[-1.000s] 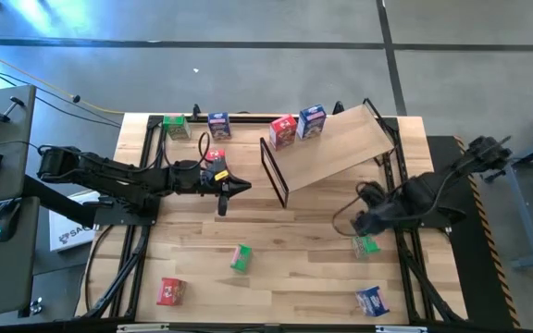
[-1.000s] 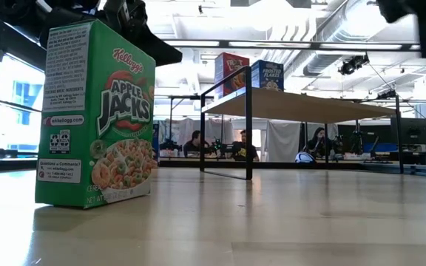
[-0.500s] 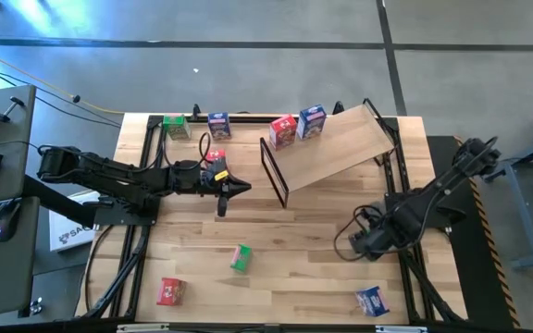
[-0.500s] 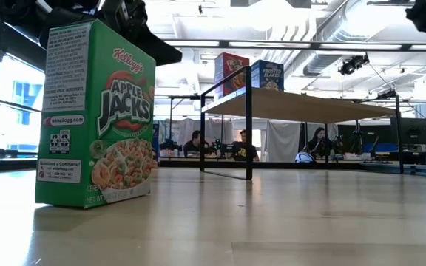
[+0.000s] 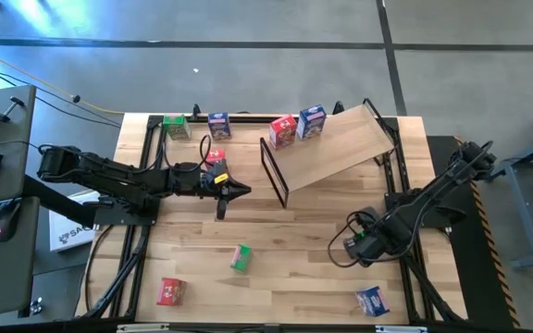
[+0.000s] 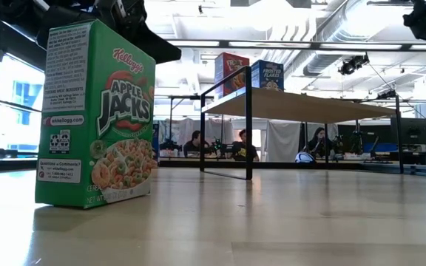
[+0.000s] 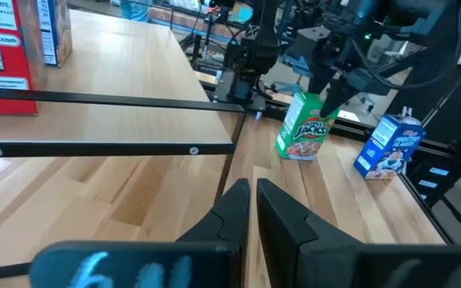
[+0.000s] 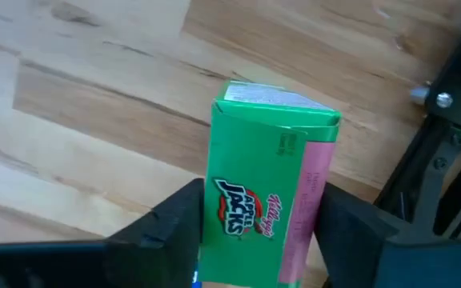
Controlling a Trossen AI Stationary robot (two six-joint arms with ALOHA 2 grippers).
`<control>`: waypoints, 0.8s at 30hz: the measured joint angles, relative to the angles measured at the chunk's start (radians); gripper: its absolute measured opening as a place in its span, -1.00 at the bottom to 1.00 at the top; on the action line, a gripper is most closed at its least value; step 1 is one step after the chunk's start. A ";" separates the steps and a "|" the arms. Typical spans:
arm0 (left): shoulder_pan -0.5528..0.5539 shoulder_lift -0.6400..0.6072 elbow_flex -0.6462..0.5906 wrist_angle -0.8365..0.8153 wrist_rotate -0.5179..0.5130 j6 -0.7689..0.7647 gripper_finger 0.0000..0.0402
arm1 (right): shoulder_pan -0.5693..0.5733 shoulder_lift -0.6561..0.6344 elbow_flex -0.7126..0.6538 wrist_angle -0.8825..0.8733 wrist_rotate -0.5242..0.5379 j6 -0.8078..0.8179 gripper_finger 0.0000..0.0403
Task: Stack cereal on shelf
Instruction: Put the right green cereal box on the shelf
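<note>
A green cereal box (image 8: 264, 206) stands near the table's right edge, between the fingers of my right gripper (image 8: 258, 228), which is closing on it. The left wrist view shows that box (image 7: 302, 128) slightly tilted under my right gripper (image 7: 332, 94). My left gripper (image 5: 239, 190) is shut and hovers left of the shelf's black frame end (image 5: 274, 171). The plywood shelf (image 5: 336, 146) carries a red box (image 5: 283, 130) and a blue box (image 5: 311, 121) at its far end. Another green box (image 5: 240, 257) stands mid-table. My right gripper is about to pinch the green box between its two fingers, one finger (image 8: 178, 224) on each broad side, near the box's upper end (image 7: 320, 104). The fingers come from above, pointing down. The box is roughly upright and a little tilted; whether its lower end (image 7: 294, 154) is off the table I cannot tell.
A green box (image 5: 176, 127) and a blue box (image 5: 218, 125) stand at the far edge. A small red box (image 5: 214, 157) sits beside my left arm. Near the near edge lie a red box (image 5: 169, 291) and a blue box (image 5: 371, 301). People sit beyond the table.
My right gripper has moved toward the near edge and slightly left, coming down over the green box by the right edge, which it now covers in the high view. My left arm has kept still.
</note>
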 joint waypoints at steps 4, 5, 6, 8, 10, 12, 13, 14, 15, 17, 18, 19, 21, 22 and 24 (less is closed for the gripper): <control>0.000 0.000 0.000 0.000 0.000 0.000 -0.91 | -0.040 -0.011 0.007 0.003 0.001 -0.086 -0.20; 0.000 0.000 0.000 0.000 0.000 0.000 -0.91 | -0.054 -0.015 0.016 -0.003 0.000 -0.124 -0.22; 0.000 0.000 0.000 0.000 0.000 0.000 -0.91 | -0.070 -0.020 0.031 -0.010 0.000 -0.170 -0.23; 0.000 0.000 0.000 0.000 0.000 0.000 -0.91 | -0.108 -0.029 0.072 -0.041 0.011 -0.285 -0.25; 0.000 0.000 0.000 0.000 0.000 0.001 -0.91 | -0.154 -0.032 0.129 -0.085 0.050 -0.437 -0.26; 0.003 0.000 0.000 0.000 -0.001 0.001 -0.91 | -0.207 -0.033 0.207 -0.111 0.086 -0.622 -0.26; 0.004 0.000 0.000 0.001 -0.001 0.001 -0.91 | -0.233 -0.033 0.247 -0.116 0.105 -0.716 -0.26; 0.004 0.000 0.000 0.001 -0.001 0.001 -0.91 | -0.259 -0.033 0.288 -0.119 0.119 -0.815 -0.26; 0.004 0.000 0.000 0.001 -0.001 0.001 -0.91 | -0.282 -0.033 0.330 -0.117 0.136 -0.920 -0.26; 0.004 0.000 0.000 0.001 -0.001 0.001 -0.91 | -0.329 -0.033 0.415 -0.116 0.176 -1.111 -0.26; 0.003 0.000 0.000 0.001 -0.001 0.000 -0.91 | -0.351 -0.034 0.454 -0.119 0.200 -1.205 -0.26; 0.003 0.000 0.000 0.001 -0.001 -0.002 -0.91 | -0.373 -0.033 0.491 -0.127 0.225 -1.295 -0.26; 0.003 0.000 0.000 0.001 -0.001 -0.010 -0.91 | -0.418 -0.033 0.559 -0.153 0.282 -1.468 -0.26; 0.003 0.000 0.000 0.001 -0.001 -0.016 -0.91 | -0.441 -0.033 0.587 -0.170 0.312 -1.549 -0.26; 0.003 0.000 0.000 0.001 -0.001 -0.017 -0.91 | -0.491 -0.033 0.632 -0.205 0.363 -1.703 -0.26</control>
